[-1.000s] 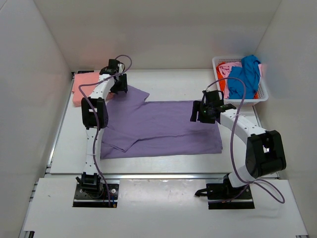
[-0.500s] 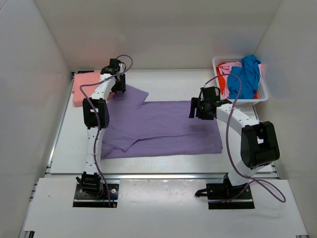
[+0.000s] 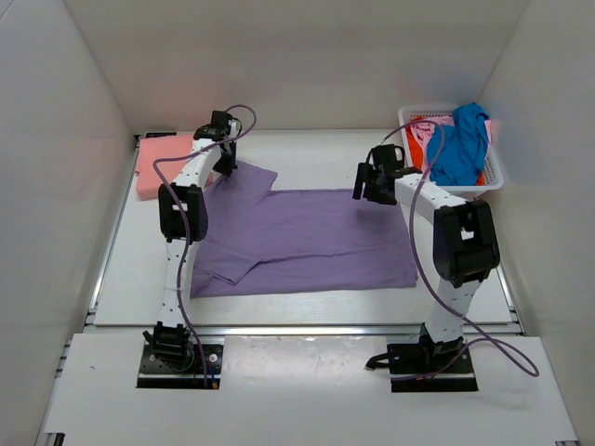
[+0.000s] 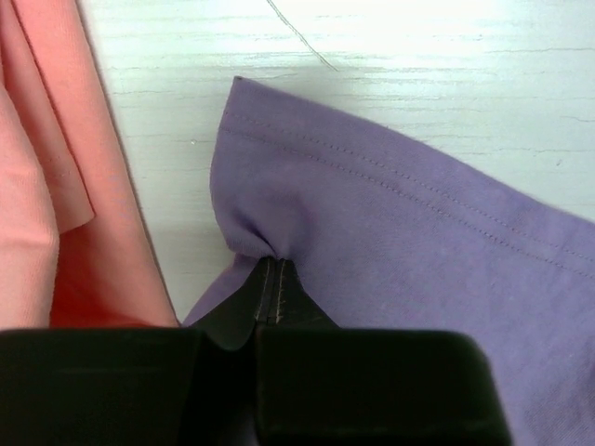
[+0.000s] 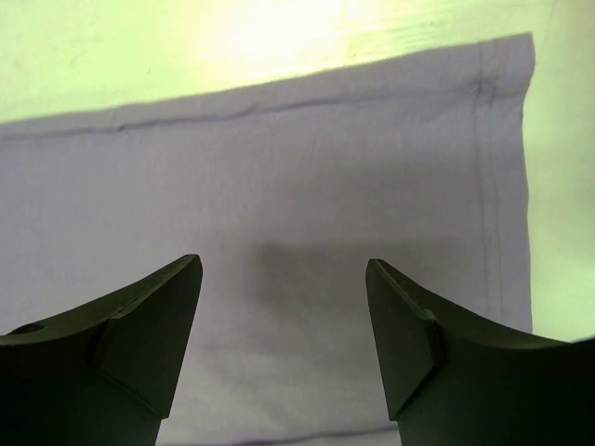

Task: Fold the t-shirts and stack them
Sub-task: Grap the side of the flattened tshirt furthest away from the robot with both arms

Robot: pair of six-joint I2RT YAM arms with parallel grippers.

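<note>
Purple shirt lies flat left of the basket, spread out for folding. My left claw pinches its sleeve hem, probably to lift it over. My right claw hangs spread wide above the shirt corner nearest the basket, not touching.

Left tool clamped tight — right tool spread wide.
</note>
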